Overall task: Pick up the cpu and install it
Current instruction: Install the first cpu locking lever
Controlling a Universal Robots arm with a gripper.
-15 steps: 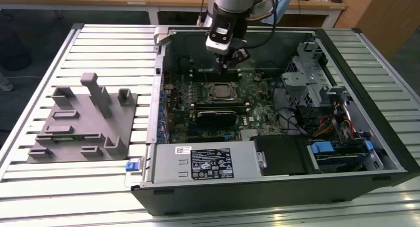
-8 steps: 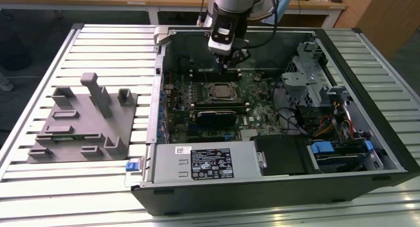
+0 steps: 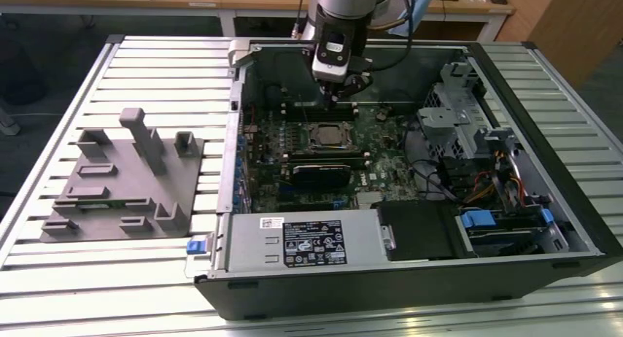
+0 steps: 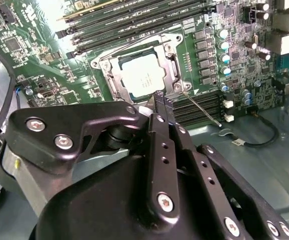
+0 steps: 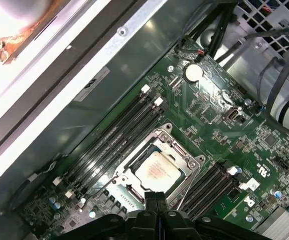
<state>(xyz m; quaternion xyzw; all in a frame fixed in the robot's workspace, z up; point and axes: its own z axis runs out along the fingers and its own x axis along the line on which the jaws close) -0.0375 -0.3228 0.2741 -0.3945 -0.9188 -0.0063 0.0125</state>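
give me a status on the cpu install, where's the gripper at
Gripper shut, empty, hovering just above the socket. Cpu seated in the socket frame on the motherboard. Nothing between the gripper and the cpu.

Exterior view looks down from afar, case [image 3: 409, 169] toward 3 o'clock; both wrist views closely share the motherboard socket [image 4: 144, 75] [image 5: 157, 170].

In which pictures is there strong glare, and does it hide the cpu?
In the first wrist view, a corner by the case wall is washed out white. The second wrist view has glare on the motherboard. The cpu stays readable in both wrist views.
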